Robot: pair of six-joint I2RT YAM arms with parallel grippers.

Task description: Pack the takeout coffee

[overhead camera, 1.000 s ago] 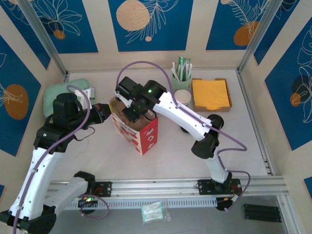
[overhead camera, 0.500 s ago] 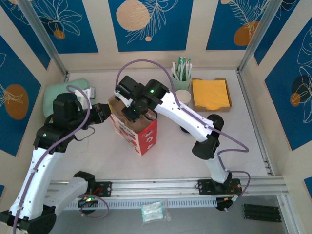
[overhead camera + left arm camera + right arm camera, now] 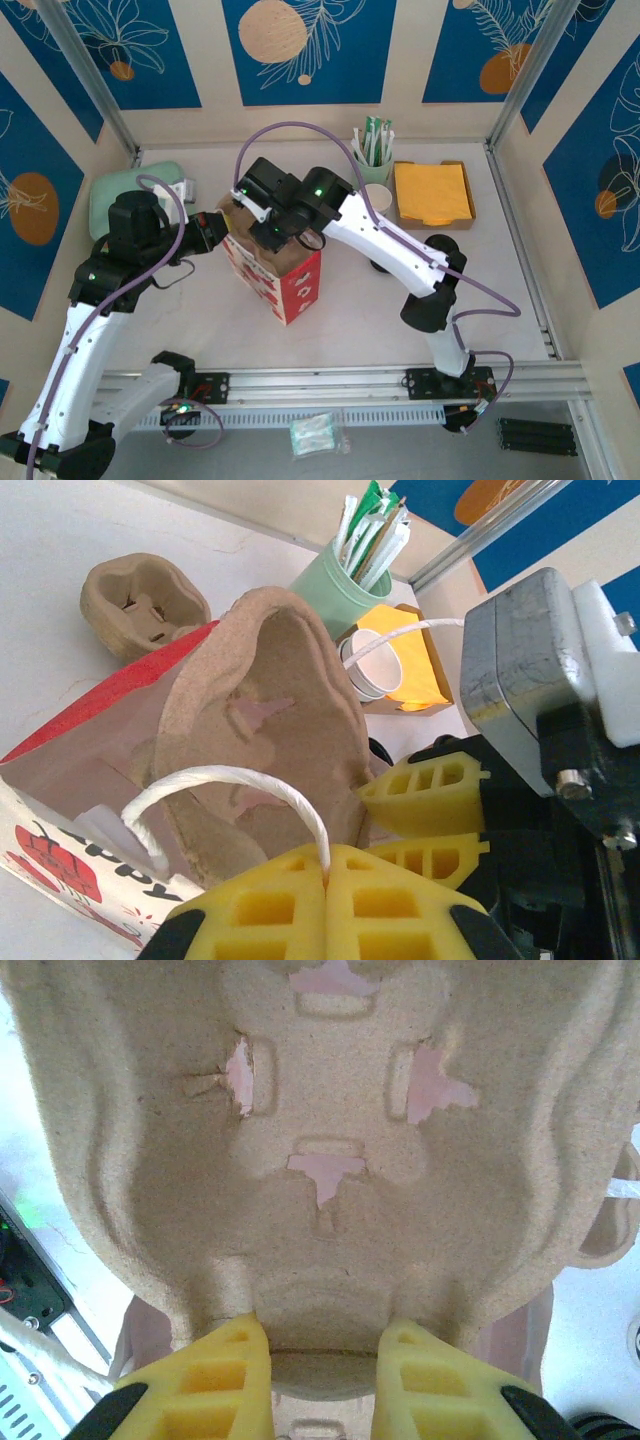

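Note:
A red-and-white paper bag [image 3: 296, 286] stands open mid-table. My left gripper [image 3: 221, 232] [image 3: 327, 865] is shut on the bag's white handle [image 3: 220, 778], holding the mouth open. My right gripper [image 3: 272, 231] [image 3: 320, 1335] is shut on the rim of a brown pulp cup carrier [image 3: 330, 1110] [image 3: 262, 705], which stands on edge partly inside the bag. The takeout coffee is not identifiable. A round black lid [image 3: 445, 247] peeks out beside the right arm, and I cannot tell whether a cup sits under it.
A second pulp carrier [image 3: 140, 595] lies on the table behind the bag. At the back stand a mint cup of straws [image 3: 372, 160], a lidless white cup [image 3: 376, 198] and a tray of orange napkins [image 3: 432, 192]. A pale green object [image 3: 128, 190] lies far left.
The right gripper and its carrier have shifted slightly left, and the bag has moved a little left and nearer. The left gripper keeps its hold on the handle.

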